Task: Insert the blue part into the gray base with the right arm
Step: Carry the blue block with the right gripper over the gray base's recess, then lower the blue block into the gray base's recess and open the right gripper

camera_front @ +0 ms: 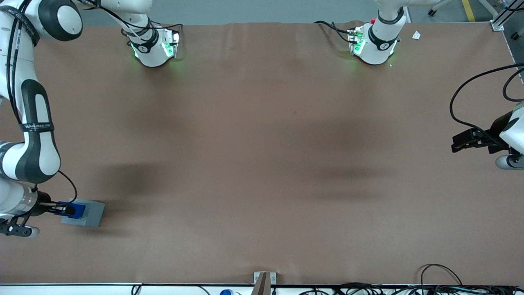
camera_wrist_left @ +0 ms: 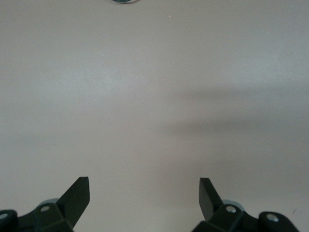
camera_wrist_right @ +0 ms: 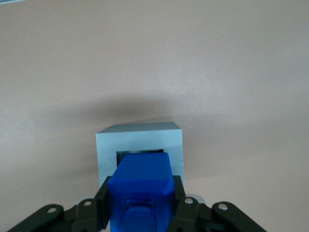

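The black two-finger hand point(camera_front: 67, 210) of the white and black jointed right arm point(camera_front: 30, 135) hangs low over the near corner of the matte brown surface point(camera_front: 262, 155) at the working arm's end. Its fingers point(camera_wrist_right: 182, 205) are pinching a small bright-blue, smooth plastic block with bevelled edges point(camera_wrist_right: 140, 186), one finger pressed against each flank. The blue block sits directly above a square light-gray box with flat, clean-edged faces point(camera_wrist_right: 140, 140), which rests on the surface near that same corner. A dark square recess in the box's top face point(camera_wrist_right: 137, 153) shows just past the block's leading end, which overlaps its opening; whether the block has entered the recess cannot be told. The box throws a soft shadow on the surface.
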`<move>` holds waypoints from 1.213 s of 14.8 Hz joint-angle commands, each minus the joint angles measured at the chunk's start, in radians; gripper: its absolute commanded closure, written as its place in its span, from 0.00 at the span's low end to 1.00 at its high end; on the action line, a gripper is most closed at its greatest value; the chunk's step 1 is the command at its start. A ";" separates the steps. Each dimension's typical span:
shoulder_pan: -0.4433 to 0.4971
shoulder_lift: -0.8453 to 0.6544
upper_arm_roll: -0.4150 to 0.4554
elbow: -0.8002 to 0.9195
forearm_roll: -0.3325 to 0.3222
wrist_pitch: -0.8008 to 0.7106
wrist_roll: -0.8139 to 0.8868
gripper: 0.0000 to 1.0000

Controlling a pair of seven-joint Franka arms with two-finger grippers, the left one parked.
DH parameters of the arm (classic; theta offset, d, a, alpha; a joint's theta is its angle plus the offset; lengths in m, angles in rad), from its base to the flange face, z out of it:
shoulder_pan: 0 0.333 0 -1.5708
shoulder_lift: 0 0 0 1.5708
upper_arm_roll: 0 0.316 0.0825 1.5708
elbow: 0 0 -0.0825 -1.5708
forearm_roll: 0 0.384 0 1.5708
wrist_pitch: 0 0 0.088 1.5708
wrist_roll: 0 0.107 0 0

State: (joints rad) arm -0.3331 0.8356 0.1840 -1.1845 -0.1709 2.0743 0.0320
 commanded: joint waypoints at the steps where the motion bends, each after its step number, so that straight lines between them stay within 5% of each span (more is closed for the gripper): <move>1: -0.003 0.046 0.017 0.051 0.001 -0.003 -0.009 1.00; 14: 0.008 0.069 0.018 0.065 0.007 0.017 -0.004 0.99; 16: 0.006 0.069 0.018 0.063 0.008 0.015 -0.003 0.77; 17: 0.003 0.069 0.018 0.062 0.010 0.016 -0.006 0.32; 18: 0.000 0.069 0.018 0.062 0.014 0.017 -0.007 0.18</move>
State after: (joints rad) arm -0.3243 0.8799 0.1928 -1.1481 -0.1681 2.0827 0.0309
